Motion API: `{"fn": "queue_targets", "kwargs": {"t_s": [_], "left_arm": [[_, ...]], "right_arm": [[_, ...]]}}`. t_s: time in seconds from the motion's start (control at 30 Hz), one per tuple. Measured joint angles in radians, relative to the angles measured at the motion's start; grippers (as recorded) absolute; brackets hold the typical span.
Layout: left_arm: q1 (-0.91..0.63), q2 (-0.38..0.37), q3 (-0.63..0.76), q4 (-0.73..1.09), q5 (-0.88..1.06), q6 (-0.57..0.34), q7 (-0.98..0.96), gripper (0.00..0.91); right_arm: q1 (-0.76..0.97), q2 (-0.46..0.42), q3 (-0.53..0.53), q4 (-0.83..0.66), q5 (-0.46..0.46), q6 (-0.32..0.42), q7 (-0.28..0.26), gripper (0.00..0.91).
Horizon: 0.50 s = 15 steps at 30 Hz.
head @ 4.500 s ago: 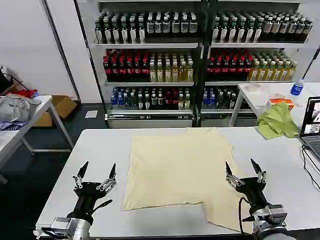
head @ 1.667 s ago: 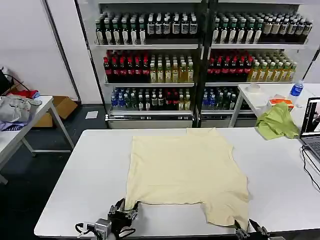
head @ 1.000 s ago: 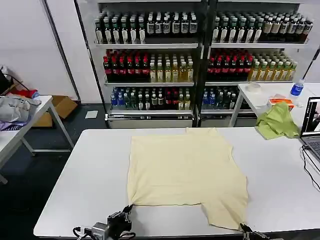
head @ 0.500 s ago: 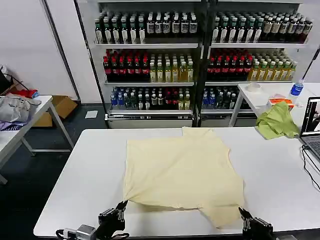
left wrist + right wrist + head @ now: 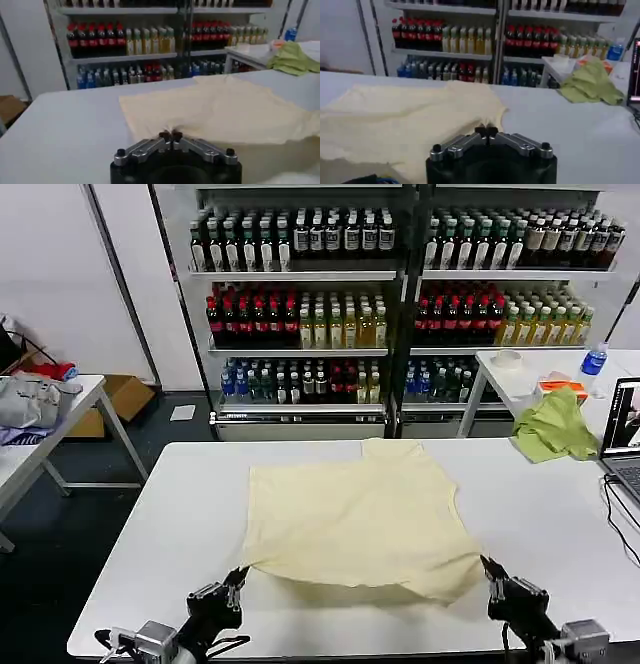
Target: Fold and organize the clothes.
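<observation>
Spread across the middle of the white rectangular table (image 5: 160,514): a pale cream-yellow soft cotton T-shirt (image 5: 350,514), long axis running left to right, far edge flat toward the bottle shelves (image 5: 400,304), near edge raised off the tabletop and hanging between the two grippers.

Left gripper (image 5: 238,581) at the near-left corner of that edge, pinched down tight on a small bunch of cloth; in the left wrist view, left gripper (image 5: 170,135) with fingertips pressed together and fabric puckered right at the tips, T-shirt (image 5: 225,110) stretching away beyond. Right gripper (image 5: 487,569) at the near-right corner, likewise clamped; in the right wrist view, right gripper (image 5: 485,131) with tips met on the edge of the T-shirt (image 5: 405,120).

Crucial relation: whole garment lying far of both grippers, none of it nearer than the two held corners, each arm nearest its own corner, the pair roughly level across the table. Hence, by judgement, a carry straight away from the robot across the shirt's long axis, near edge laid toward the far edge, both sides kept level to avoid a skewed fold.

Lime-green crumpled cloth (image 5: 552,427) well apart on the far-right side table; grey bundled garment (image 5: 30,399) well apart at far left. Neither part of the job.
</observation>
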<state>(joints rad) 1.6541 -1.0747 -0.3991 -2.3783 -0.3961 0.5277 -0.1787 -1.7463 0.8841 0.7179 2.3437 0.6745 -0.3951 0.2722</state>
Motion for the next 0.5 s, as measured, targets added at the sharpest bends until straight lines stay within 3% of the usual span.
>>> {"fn": "queue_targets", "kwargs": {"t_s": [0.5], "left_arm": [[-0.193,0.058,0.059,0.158,-0.049,-0.014,0.008,0.01]], "right_arm": [[0.33,-0.061,-0.154,-0.209,0.052,-0.012,0.003,0.0]]}}
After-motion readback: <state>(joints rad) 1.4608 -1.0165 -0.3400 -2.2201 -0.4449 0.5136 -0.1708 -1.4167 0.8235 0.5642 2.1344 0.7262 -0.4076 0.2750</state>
